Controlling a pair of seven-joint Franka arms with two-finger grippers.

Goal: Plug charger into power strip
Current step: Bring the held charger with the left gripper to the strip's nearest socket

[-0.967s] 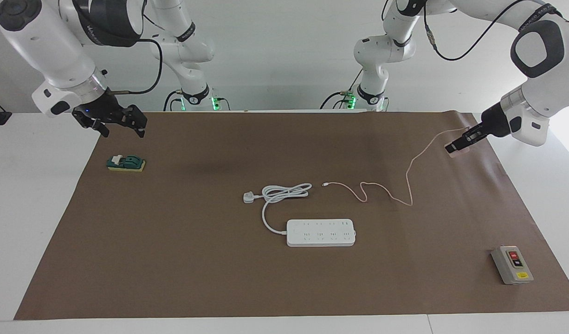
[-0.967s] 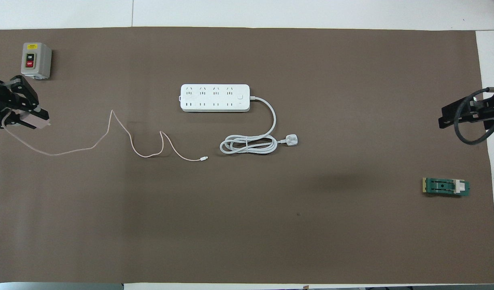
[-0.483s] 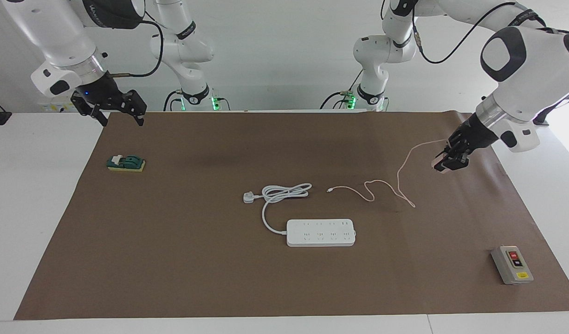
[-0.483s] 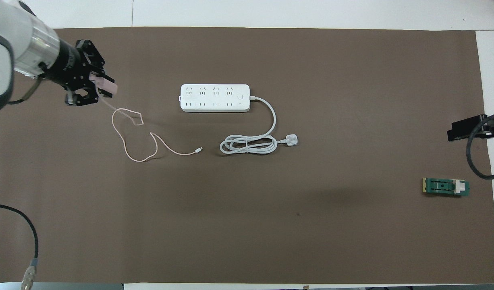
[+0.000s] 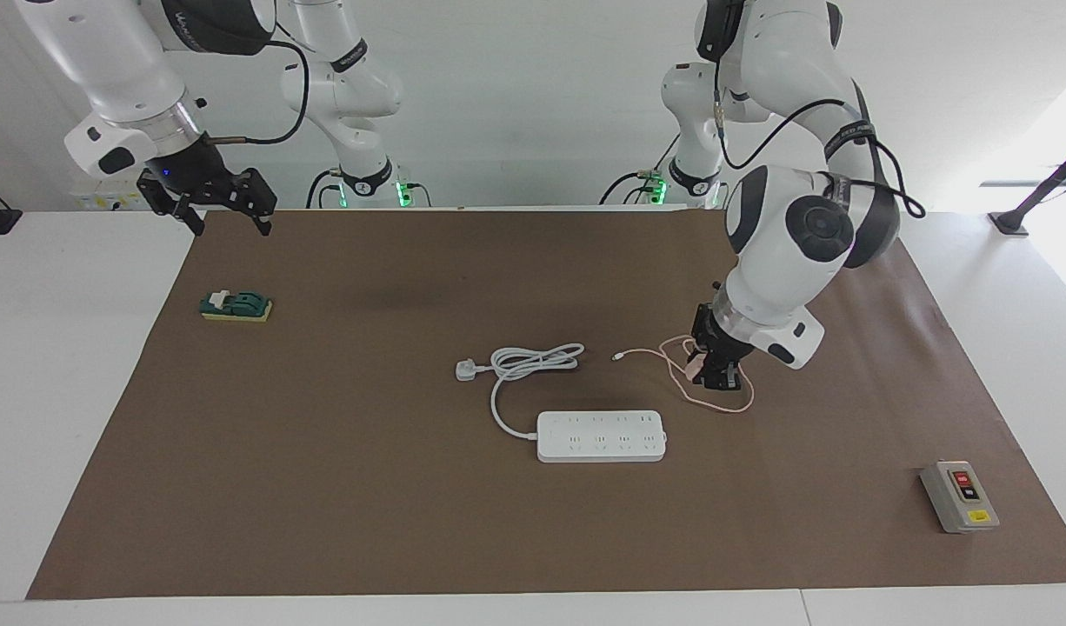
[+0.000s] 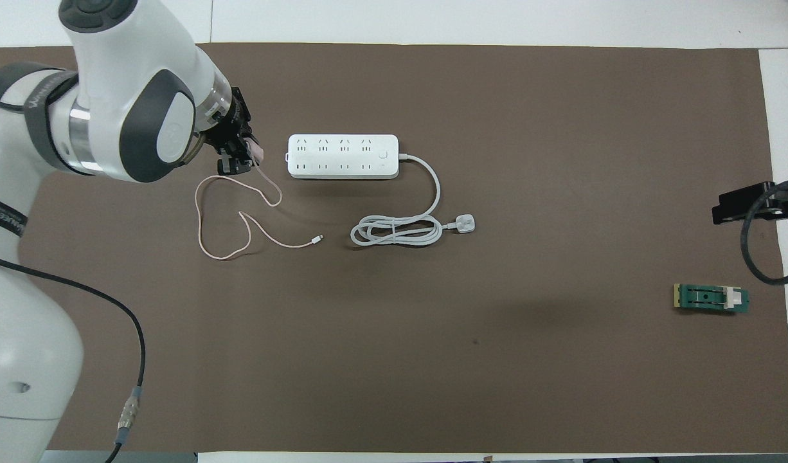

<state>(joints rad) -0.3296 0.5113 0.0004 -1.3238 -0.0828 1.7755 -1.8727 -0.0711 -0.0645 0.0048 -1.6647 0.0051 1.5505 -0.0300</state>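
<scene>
My left gripper point(image 5: 712, 369) is shut on the charger point(image 5: 693, 369), a small pale-pink cube, and holds it over the mat just off the power strip's end toward the left arm's end of the table. It also shows in the overhead view point(image 6: 242, 155) with the charger point(image 6: 257, 152). The pink cable point(image 5: 724, 407) loops on the mat to a tiny white connector point(image 5: 616, 356). The power strip point(image 5: 601, 436) lies flat at mid-table, sockets up point(image 6: 342, 156). My right gripper point(image 5: 230, 224) is open and empty, raised over the mat's edge at the right arm's end.
The strip's thick white cord is coiled nearer to the robots and ends in a white three-pin plug point(image 5: 467, 370). A grey box with red and black buttons point(image 5: 959, 496) stands toward the left arm's end. A green and yellow block point(image 5: 236, 306) lies toward the right arm's end.
My left arm has swung in from the table's end to beside the power strip, carrying the charger and lowering it. The cable has bunched into loops. The right gripper has barely moved.
</scene>
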